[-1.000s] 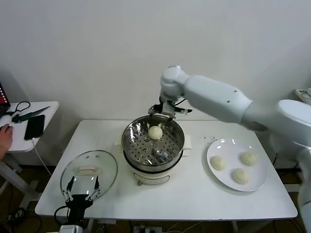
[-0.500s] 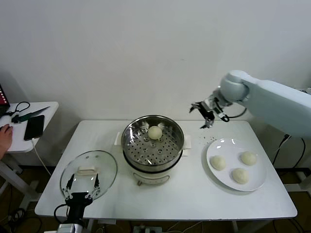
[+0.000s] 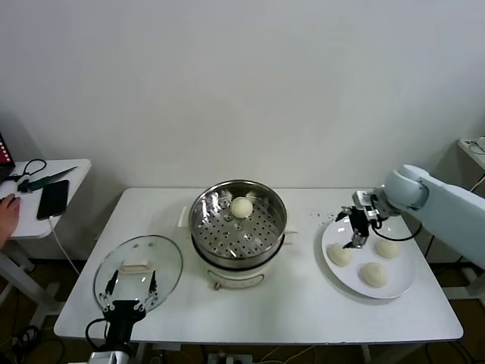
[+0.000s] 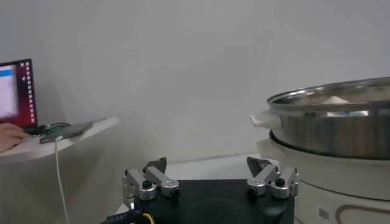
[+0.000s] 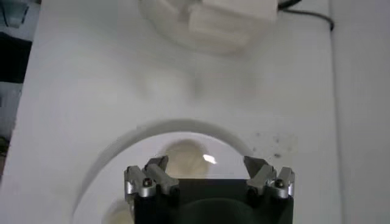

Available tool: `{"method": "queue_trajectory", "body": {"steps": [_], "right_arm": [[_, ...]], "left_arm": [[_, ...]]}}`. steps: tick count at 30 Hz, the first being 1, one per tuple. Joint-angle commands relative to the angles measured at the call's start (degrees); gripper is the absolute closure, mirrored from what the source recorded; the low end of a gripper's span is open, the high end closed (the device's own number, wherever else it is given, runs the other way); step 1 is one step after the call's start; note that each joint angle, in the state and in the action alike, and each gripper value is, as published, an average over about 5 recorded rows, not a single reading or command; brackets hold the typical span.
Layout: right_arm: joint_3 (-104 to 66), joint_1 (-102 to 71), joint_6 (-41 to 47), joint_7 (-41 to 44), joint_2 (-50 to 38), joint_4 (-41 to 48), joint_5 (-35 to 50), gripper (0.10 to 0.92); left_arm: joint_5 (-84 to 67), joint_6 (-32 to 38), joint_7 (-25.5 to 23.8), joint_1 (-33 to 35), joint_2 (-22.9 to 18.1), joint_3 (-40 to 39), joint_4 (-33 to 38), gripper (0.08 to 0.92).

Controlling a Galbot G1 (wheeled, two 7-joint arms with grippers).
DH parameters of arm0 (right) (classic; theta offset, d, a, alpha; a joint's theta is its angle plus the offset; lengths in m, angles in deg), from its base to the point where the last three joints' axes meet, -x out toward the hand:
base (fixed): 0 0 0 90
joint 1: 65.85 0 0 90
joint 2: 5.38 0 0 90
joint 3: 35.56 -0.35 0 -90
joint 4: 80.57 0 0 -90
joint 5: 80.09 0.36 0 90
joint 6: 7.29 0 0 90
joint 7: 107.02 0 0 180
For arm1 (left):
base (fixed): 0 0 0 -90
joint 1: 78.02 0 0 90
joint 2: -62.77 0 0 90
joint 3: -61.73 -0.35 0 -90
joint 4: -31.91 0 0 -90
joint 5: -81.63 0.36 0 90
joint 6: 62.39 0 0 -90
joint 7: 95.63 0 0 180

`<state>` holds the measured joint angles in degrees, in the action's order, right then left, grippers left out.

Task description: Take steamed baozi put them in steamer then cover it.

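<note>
The steel steamer [image 3: 239,224] stands mid-table on its white pot base, with one steamed baozi [image 3: 242,207] at the back of its basket. Three more baozi [image 3: 339,255] [image 3: 387,248] [image 3: 373,274] lie on a white plate [image 3: 400,271] at the right. My right gripper [image 3: 356,227] hangs open and empty just above the plate's left side. In the right wrist view its jaws [image 5: 207,165] stand wide over one baozi [image 5: 183,157]. The cover [image 3: 163,262], a clear glass lid, lies flat at the front left. My left gripper [image 3: 129,292] is parked open over the lid's near edge.
A small side table [image 3: 72,171] at the far left carries a phone [image 3: 54,199], and a person's hand [image 3: 7,206] rests there. The left wrist view shows the steamer's wall [image 4: 341,122] close at one side. Bare tabletop [image 3: 295,303] lies in front of the steamer.
My right arm swung from above the steamer's back rim out to the right and down over the plate, gripper empty. The baozi stays in the steamer. The left arm is still.
</note>
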<state>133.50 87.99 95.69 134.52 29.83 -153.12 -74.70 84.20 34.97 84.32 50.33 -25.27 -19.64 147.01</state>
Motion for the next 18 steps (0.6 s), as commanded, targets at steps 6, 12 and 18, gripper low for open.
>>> {"method": "queue_trajectory", "body": {"steps": [6, 12, 18], "right_arm": [[-4.5, -6.8, -1.6, 2.4, 5.8, 11.6, -5.1, 0.203], [-4.2, -6.9, -2.1, 2.6, 8.8, 14.4, -5.7, 0.203], [-4.4, -6.5, -2.6, 2.5, 11.3, 16.9, -5.6, 0.203]], "left_arm": [[-0.2, 0.5, -0.3, 0.4, -0.2, 0.3, -0.7, 0.177], [-0.1, 0.4, -0.2, 0.0, -0.3, 0.4, -1.0, 0.177], [0.0, 0.4, -0.2, -0.1, -0.2, 0.5, -1.4, 0.177]]}}
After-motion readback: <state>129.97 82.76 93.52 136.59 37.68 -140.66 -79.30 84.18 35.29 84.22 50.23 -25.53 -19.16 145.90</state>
